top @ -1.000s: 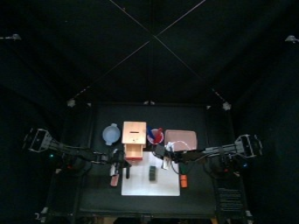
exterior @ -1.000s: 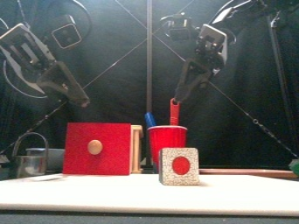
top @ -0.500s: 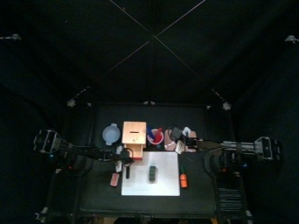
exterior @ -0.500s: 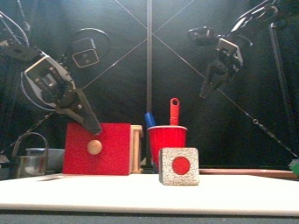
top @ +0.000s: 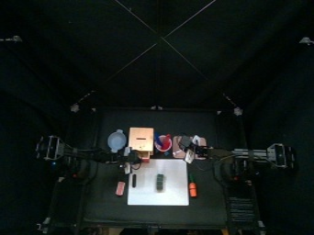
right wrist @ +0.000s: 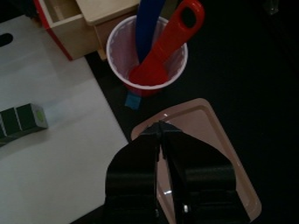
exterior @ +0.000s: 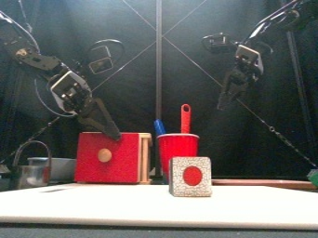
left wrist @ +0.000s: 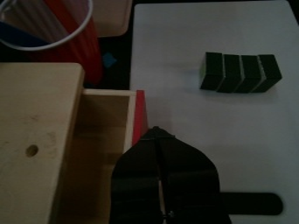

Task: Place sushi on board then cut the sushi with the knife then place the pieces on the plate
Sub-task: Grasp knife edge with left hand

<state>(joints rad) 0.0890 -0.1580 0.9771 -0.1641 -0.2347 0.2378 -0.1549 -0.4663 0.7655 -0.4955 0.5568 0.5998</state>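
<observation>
The sushi roll (top: 161,182) of dark green blocks lies whole on the white cutting board (top: 174,195); its speckled end with a red centre (exterior: 189,176) faces the front. It also shows in the left wrist view as the sushi roll (left wrist: 243,72). The red cup (exterior: 178,149) holds the red knife (right wrist: 176,35) and the blue knife (right wrist: 149,26). The pink plate (right wrist: 197,129) lies beside the cup. My left gripper (exterior: 107,128) is shut and empty, against the box's red drawer front (exterior: 106,156). My right gripper (exterior: 228,95) hangs shut and empty, high over the plate.
The wooden box (top: 141,139) stands behind the board with its drawer (left wrist: 111,131) pulled out. A blue-grey bowl (top: 117,140) sits left of the box and a metal cutter (exterior: 35,169) at the far left. Small orange toys (top: 193,189) lie at the board's sides.
My left gripper has come down and rightward to the red drawer front. My right gripper has risen from beside the cup and drawn back to the right.
</observation>
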